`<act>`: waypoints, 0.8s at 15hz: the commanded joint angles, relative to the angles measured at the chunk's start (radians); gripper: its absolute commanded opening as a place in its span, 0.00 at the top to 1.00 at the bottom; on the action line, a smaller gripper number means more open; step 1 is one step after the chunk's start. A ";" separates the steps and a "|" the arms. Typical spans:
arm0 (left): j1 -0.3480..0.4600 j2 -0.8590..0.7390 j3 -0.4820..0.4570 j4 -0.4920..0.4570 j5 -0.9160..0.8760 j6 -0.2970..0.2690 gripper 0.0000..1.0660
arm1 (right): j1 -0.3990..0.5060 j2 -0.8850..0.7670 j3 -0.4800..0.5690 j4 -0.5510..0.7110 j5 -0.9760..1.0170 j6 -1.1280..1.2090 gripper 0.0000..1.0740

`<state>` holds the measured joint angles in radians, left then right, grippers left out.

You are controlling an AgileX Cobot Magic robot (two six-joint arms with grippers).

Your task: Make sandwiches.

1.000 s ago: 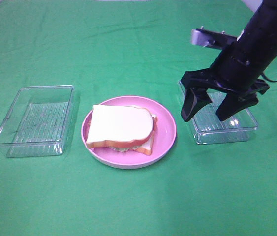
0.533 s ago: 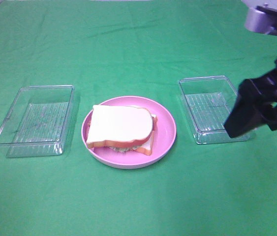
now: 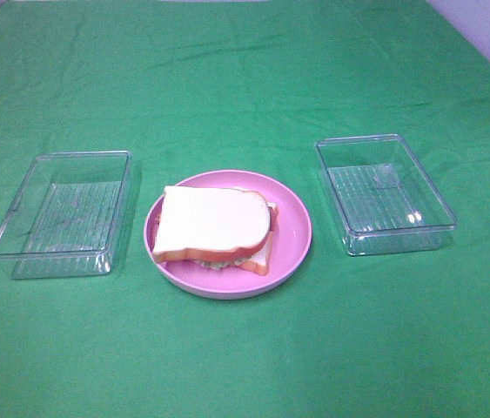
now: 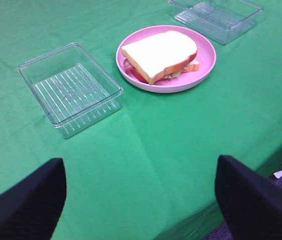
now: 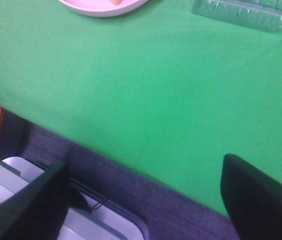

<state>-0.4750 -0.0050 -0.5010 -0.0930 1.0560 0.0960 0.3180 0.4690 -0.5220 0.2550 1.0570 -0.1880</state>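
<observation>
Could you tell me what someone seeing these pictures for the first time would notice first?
The eye goes first to the sandwich, white bread with an orange-brown crust, sitting on the pink plate in the middle of the green cloth. A clear tray lies to its left and another to its right, both looking empty. No arm shows in the high view; both wrist views show wide-open grippers back near the table edge.

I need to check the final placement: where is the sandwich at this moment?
In the exterior high view the sandwich lies on the pink plate near the middle of the green cloth, between the two clear trays.
</observation>
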 commanded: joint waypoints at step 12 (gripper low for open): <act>-0.005 -0.018 0.002 -0.015 -0.010 0.007 0.27 | -0.001 -0.357 0.015 -0.126 0.008 0.044 0.29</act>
<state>-0.4750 -0.0050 -0.5010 -0.1010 1.0560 0.1000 0.3180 0.1210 -0.5110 0.1270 1.0770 -0.1470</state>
